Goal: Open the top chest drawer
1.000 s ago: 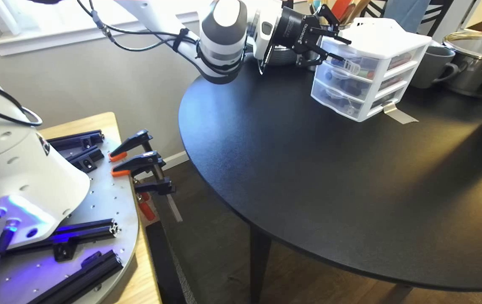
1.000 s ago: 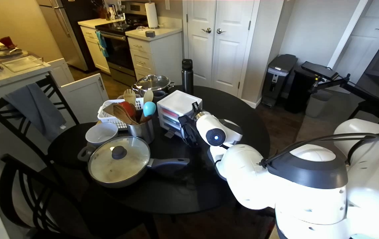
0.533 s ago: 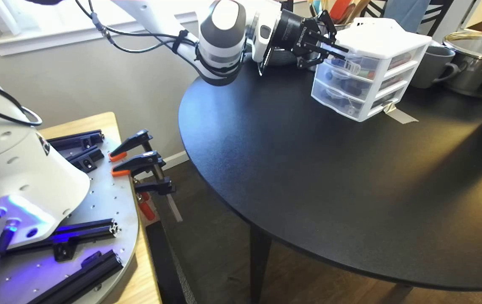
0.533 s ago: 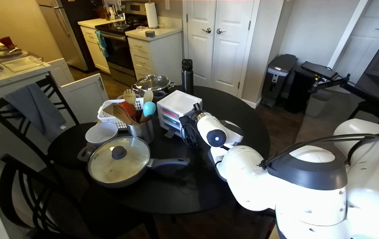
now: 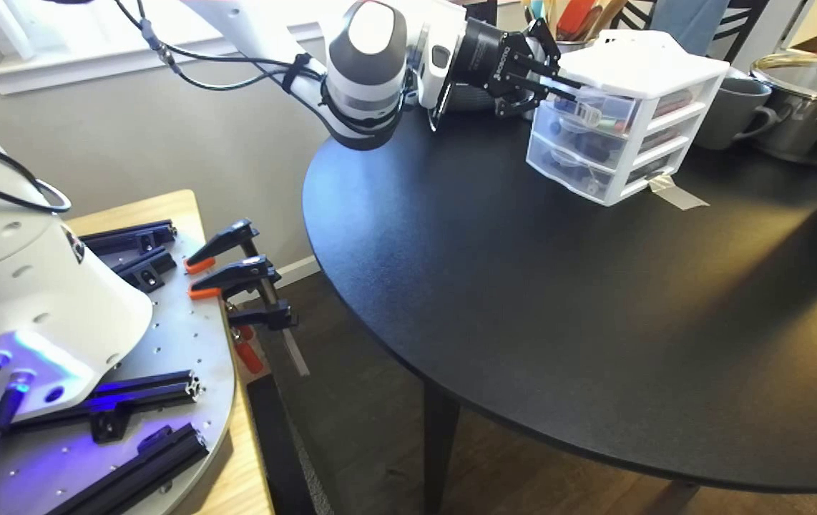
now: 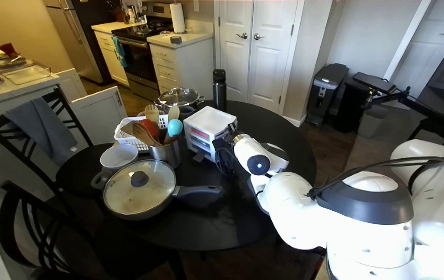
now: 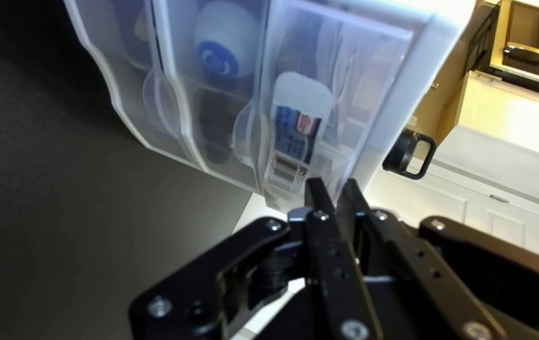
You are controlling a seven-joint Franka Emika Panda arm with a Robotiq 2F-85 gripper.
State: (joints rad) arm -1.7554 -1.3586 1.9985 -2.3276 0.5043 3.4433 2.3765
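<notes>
The small white-framed organizer stands on the black table, with three clear drawers. Its top drawer shows a labelled white item through the front; reddish contents show through its side in an exterior view. In the wrist view the top drawer sticks out slightly past the two lower ones. My gripper has its fingers close together at the top drawer's front lip, with a narrow gap. The top drawer's handle is hidden between them, while the lower drawers' handles show. The gripper also shows in an exterior view.
A strip of tape runs from the organizer's base to the table. A grey mug and a steel pot stand beside it. A utensil holder, a lidded pan and a dark bottle stand around it.
The gripper's fingers have drawn together. The gripper has moved back a little toward the robot base, and the top drawer's front has come slightly outward with it. The organizer has shifted very slightly.
</notes>
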